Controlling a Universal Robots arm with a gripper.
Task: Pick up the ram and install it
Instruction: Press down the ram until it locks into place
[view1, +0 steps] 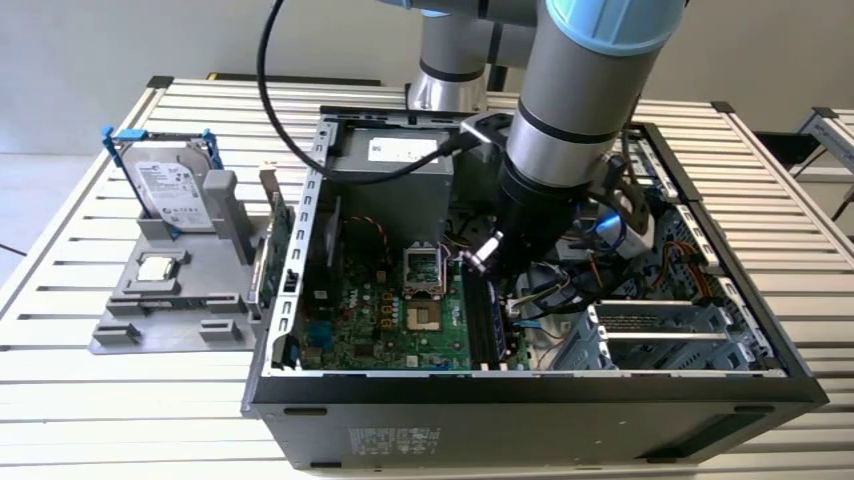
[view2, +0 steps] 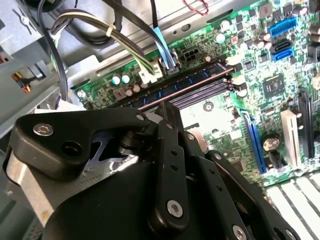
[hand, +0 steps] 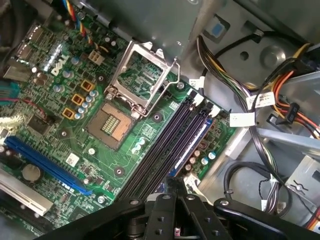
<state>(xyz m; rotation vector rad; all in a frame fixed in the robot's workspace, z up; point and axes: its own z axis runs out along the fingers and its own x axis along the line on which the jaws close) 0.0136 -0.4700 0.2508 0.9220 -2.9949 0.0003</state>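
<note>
Robot arm reaching down into an open PC case (view1: 534, 385) on a slatted table (view1: 80, 420). Gripper (view1: 483, 262) sits just above the motherboard (view1: 387, 320), right over the memory slots (hand: 170, 145) beside the open CPU socket (hand: 117, 122). In the second wrist view the ram (view2: 190, 85) looks to lie in the slot furthest from the socket, a dark stick with blue-tinted chips; can't confirm it's clicked home. The gripper is clenched. Judging by this, install step, near its end. Next move would need straight, even downward pressure w/o snagging the cables (hand: 260, 105) next to the slots.
</note>
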